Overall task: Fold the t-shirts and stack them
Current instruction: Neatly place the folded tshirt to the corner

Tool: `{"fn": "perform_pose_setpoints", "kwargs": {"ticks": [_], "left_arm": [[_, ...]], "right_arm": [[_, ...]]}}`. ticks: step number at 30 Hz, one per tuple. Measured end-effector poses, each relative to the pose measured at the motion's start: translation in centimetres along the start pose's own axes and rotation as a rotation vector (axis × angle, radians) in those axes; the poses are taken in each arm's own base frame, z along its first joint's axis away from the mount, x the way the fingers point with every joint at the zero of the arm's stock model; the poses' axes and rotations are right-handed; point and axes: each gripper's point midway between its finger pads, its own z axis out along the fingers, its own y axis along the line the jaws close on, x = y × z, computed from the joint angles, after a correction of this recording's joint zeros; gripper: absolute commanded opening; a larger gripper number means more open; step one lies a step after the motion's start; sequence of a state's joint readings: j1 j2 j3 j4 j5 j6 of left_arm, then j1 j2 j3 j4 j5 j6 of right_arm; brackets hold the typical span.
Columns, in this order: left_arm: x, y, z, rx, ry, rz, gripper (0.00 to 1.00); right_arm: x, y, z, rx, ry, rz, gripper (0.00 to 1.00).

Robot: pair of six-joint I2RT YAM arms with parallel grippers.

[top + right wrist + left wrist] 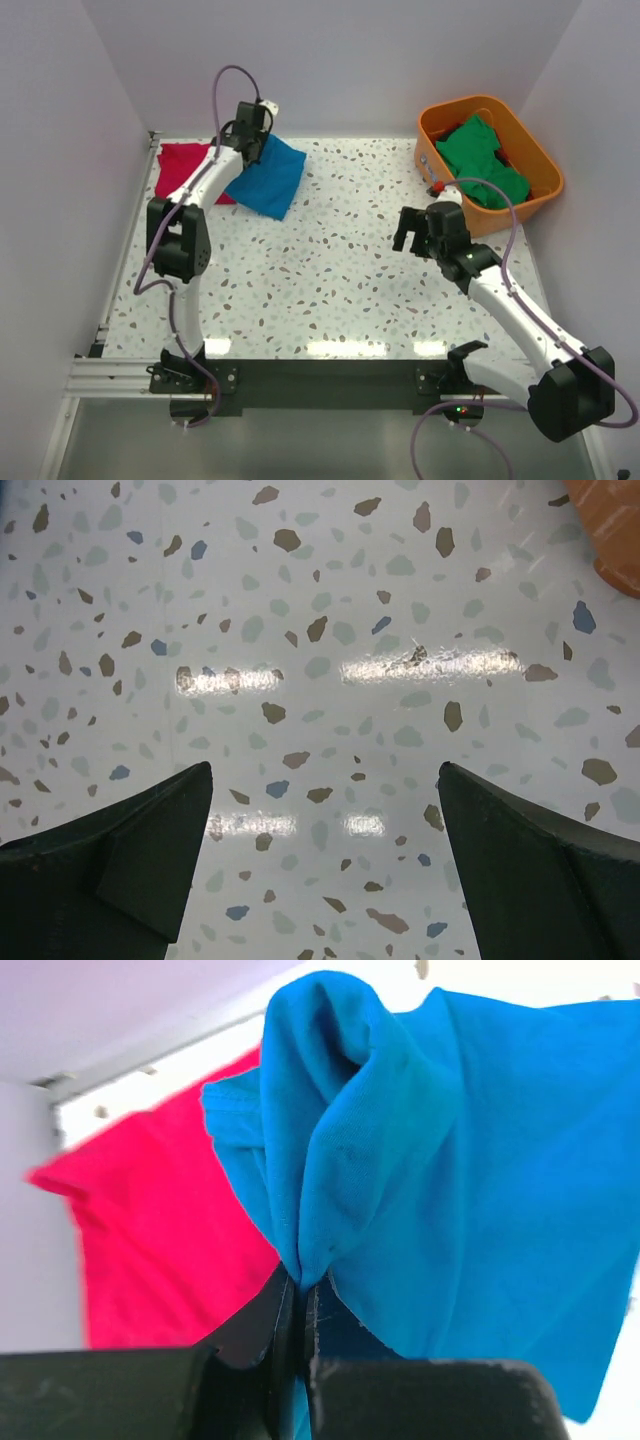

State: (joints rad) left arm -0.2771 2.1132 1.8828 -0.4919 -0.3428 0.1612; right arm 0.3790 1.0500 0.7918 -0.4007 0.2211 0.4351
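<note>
**A:** What is the left gripper (300,1295) doing?

**B:** It is out at the far left corner of the surface (330,280). Its jaws are pressed together on a bunched fold of the blue t-shirt (450,1160). In the wrist view the cloth rises from the pinch in a soft peak, and the rest spreads away to the right.

**A:** Where does that blue t-shirt lie?

**B:** It lies on the surface as a rough diamond, with its far edge held up in the gripper. The red t-shirt (185,165) lies flat just to its left, against the left wall. The arm crosses the line between them, so I cannot tell whether they overlap.

**A:** And the other shirts?

**B:** The green t-shirts (482,160) sit crumpled in the orange bin (545,165) at the far right corner.

**A:** What about the right gripper (325,780)?

**B:** Its fingers are spread wide with nothing between them. It hangs over bare speckled surface right of centre, near the bin and well apart from the blue and red shirts.
</note>
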Motion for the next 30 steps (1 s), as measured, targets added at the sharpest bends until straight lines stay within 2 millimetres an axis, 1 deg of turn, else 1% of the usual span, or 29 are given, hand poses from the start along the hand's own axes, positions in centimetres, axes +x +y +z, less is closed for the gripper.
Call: {"fn": "perform_pose_setpoints", "kwargs": {"ticks": [3,8,12,15,20,27,30], "left_arm": [[-0.5,2.9,0.0,-0.035,-0.004,0.065,0.0],[0.3,7.2,0.1,-0.077,0.032,0.119,0.0],[0.6,10.9,0.1,-0.121,0.041,0.109,0.0],[1.5,13.2,0.2,-0.139,0.055,0.083,0.0],[2.6,15.8,0.5,-0.154,0.063,0.042,0.0],[3.4,18.1,0.9,-0.158,0.053,-0.019,0.0],[3.9,19.0,1.6,-0.17,0.047,-0.066,0.0]], "right_arm": [[0.4,-0.2,0.3,0.014,0.015,-0.008,0.99],[0.5,-0.3,0.5,0.019,0.021,-0.01,0.99],[0.8,-0.6,0.9,0.038,0.033,-0.015,0.99],[1.1,-0.7,1.2,0.048,0.047,-0.018,0.99],[1.2,-0.7,1.4,0.051,0.054,-0.018,0.99],[1.2,-0.7,1.4,0.052,0.053,-0.018,0.99],[1.2,-0.7,1.4,0.053,0.053,-0.018,0.99]]}}
